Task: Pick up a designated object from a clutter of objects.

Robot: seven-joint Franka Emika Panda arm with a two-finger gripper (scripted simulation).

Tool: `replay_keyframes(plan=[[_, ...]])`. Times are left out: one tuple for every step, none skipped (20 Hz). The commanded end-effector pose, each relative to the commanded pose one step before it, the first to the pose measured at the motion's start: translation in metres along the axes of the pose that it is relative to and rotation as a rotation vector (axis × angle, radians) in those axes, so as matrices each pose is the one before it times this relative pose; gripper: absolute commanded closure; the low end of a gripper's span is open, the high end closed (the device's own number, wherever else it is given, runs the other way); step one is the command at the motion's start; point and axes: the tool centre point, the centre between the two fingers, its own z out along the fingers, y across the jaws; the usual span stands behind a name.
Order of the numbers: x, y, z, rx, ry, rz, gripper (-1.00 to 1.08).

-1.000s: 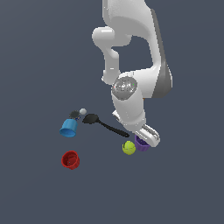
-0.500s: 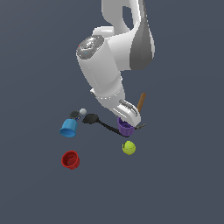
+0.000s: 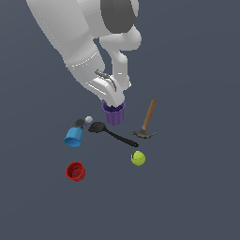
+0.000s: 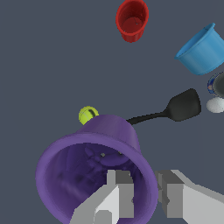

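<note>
Claw clamped on the ribbed purple cup's rim, one finger inside, one outside.
Cup hangs above the black spatula, at twelve o'clock of the yellow-green ball; lift straight, grip firm.

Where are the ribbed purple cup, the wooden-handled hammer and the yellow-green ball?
Ribbed purple cup (image 3: 114,114), exterior view, its side wall.
Wooden-handled hammer (image 3: 149,116), exterior view, mid-handle.
Yellow-green ball (image 3: 138,158), exterior view, its centre.
</note>
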Motion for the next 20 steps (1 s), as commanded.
replay_keyframes(plan=[[0.00316,0.01541,-0.0281,0.00011,0.00065,-0.00039,1.08],[0.00155,0.00598,-0.01087,0.0,0.0,0.0,1.08],[0.00149,0.00575,-0.0107,-0.0006,0.00033,0.00005,1.08],[0.00162,0.00586,-0.0107,0.0,0.0,0.0,1.08],[0.00163,0.0057,-0.01046,0.0,0.0,0.0,1.08],[0.00143,0.00521,-0.01,-0.00058,0.00035,-0.00014,1.08],[0.0016,0.00519,-0.0096,0.0,0.0,0.0,1.08],[0.00155,0.00485,-0.00902,0.0,0.0,0.0,1.08],[0.00123,0.00418,-0.00836,-0.0005,0.00032,-0.00035,1.08],[0.00145,0.00418,-0.00786,0.0,0.0,0.0,1.08],[0.00139,0.00386,-0.0073,0.0,0.0,0.0,1.08],[0.00102,0.00319,-0.00669,-0.00036,0.00025,-0.00053,1.08],[0.00126,0.00322,-0.00618,0.0,0.0,0.0,1.08],[0.00119,0.00291,-0.00563,0.0,0.0,0.0,1.08],[0.00081,0.00229,-0.00508,-0.0002,0.00016,-0.00064,1.08],[0.00103,0.0023,-0.00456,0.0,0.0,0.0,1.08],[0.00094,0.00202,-0.00403,0.0,0.0,0.0,1.08],[0.00058,0.00148,-0.00352,-0.00003,0.00007,-0.00069,1.08],[0.00075,0.00147,-0.00299,0.0,0.0,0.0,1.08],[0.00064,0.00121,-0.00249,0.0,0.0,0.0,1.08]])
